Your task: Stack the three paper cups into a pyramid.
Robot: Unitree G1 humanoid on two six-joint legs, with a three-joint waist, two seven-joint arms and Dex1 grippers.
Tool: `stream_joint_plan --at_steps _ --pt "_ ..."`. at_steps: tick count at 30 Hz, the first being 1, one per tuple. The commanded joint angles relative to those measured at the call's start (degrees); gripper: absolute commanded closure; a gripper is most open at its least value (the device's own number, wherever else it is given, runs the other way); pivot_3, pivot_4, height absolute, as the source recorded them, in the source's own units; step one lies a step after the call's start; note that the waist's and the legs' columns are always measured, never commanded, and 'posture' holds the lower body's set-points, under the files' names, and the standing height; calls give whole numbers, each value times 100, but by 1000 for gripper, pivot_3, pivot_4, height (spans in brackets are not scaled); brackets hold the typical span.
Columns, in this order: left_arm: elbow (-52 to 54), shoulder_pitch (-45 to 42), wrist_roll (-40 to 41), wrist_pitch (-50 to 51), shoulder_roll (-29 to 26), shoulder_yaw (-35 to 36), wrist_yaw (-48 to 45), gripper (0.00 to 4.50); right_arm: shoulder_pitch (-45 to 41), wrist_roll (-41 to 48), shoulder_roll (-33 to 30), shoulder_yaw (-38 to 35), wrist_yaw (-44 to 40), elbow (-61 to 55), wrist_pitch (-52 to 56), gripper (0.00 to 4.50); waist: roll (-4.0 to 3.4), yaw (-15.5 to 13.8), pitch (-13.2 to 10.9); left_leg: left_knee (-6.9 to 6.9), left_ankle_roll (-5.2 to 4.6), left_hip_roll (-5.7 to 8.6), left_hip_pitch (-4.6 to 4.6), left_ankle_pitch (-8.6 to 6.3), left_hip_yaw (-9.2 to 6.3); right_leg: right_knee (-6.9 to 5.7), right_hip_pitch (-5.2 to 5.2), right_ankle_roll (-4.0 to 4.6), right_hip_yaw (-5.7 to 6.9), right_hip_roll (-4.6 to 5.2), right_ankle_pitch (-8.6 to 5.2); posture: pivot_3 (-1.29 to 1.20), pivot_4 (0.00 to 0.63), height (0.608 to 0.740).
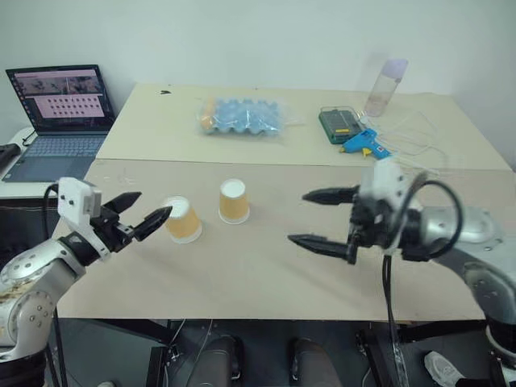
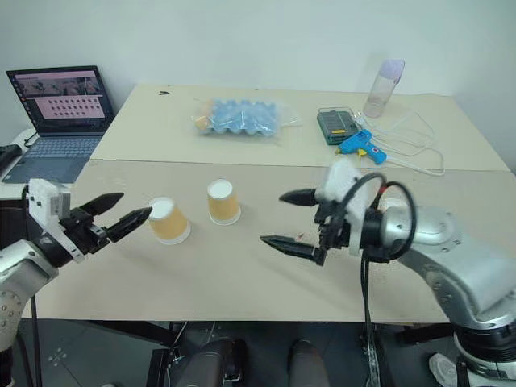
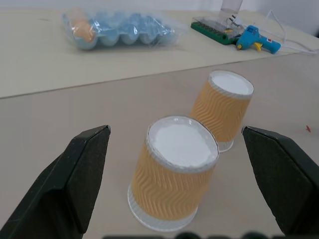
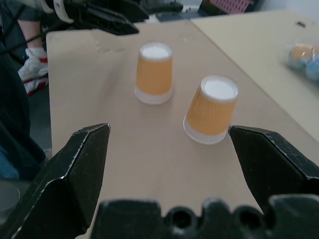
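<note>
Two of the three paper cups stand upside down on the tan table [image 1: 266, 266], side by side; the third is out of view. The left cup [image 1: 184, 219] is tan-orange with a white base on top. The right cup [image 1: 234, 201] stands a little farther back. My left gripper [image 1: 153, 204] is open and level, its fingertips just left of the left cup, which sits between its fingers in the left wrist view [image 3: 174, 174]. My right gripper [image 1: 297, 218] is open, pointing left toward the cups from a hand's width to their right.
At the back of the table lie a bagged blue egg tray [image 1: 242, 117], a green box [image 1: 340, 123], a blue glue gun [image 1: 363, 143], a clear bottle [image 1: 385, 87] and white cable [image 1: 415, 133]. A laptop [image 1: 60, 113] sits off to the left.
</note>
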State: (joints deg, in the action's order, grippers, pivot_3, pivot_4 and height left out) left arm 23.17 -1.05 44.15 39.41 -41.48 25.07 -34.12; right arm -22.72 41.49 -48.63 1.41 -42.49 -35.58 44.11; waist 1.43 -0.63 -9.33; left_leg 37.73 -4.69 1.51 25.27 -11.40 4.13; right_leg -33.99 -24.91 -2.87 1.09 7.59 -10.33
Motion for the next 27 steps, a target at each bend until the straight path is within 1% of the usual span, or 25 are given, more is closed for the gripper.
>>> stream_joint_plan --at_steps 1,8,14,18,21,24,27 --pt "20 -26 -199 -141 -92 -105 -106 0 -14 -251 30 -62 -97 18 -295 27 0 -14 0 0 0 0 0 0 1 0 0 0 -1 -1 0 0 150 740" --pt "-562 -232 -997 -650 -69 -786 -389 0 22 -284 130 -235 -7 -65 -219 27 0 -9 0 -1 3 -2 2 -2 6 -3 -10 2 -13 1 1 0 150 740" --pt "-1368 -857 -1480 -1101 213 -1319 -532 0 87 -148 183 -464 194 -247 -100 27 0 -24 0 -2 3 -3 6 -2 6 -3 -14 2 -13 14 2 0 150 740" --pt "-1761 -1311 -1653 -1296 385 -1526 -649 0 194 -178 138 -565 311 -332 -42 27 2 -30 0 -1 3 -3 11 -2 6 -3 -15 1 -11 16 4 0 150 740" --pt "-1815 -1499 -1701 -1325 460 -1673 -757 0 247 -184 125 -602 364 -381 -14 27 2 -24 0 0 2 -3 14 -2 7 -5 -15 -1 -5 20 7 0 150 740" --pt "-1817 -1622 -1735 -1301 516 -1751 -820 0 276 -209 124 -633 427 -410 9 27 2 -7 0 0 2 -3 17 -2 10 -5 -14 -29 -2 21 25 0 150 740" --pt "-1772 -1703 -1685 -1212 548 -1800 -901 0 324 -258 113 -659 530 -453 31 27 2 -8 -1 0 2 -4 18 -2 9 -6 -15 -31 -2 20 27 0 150 740"
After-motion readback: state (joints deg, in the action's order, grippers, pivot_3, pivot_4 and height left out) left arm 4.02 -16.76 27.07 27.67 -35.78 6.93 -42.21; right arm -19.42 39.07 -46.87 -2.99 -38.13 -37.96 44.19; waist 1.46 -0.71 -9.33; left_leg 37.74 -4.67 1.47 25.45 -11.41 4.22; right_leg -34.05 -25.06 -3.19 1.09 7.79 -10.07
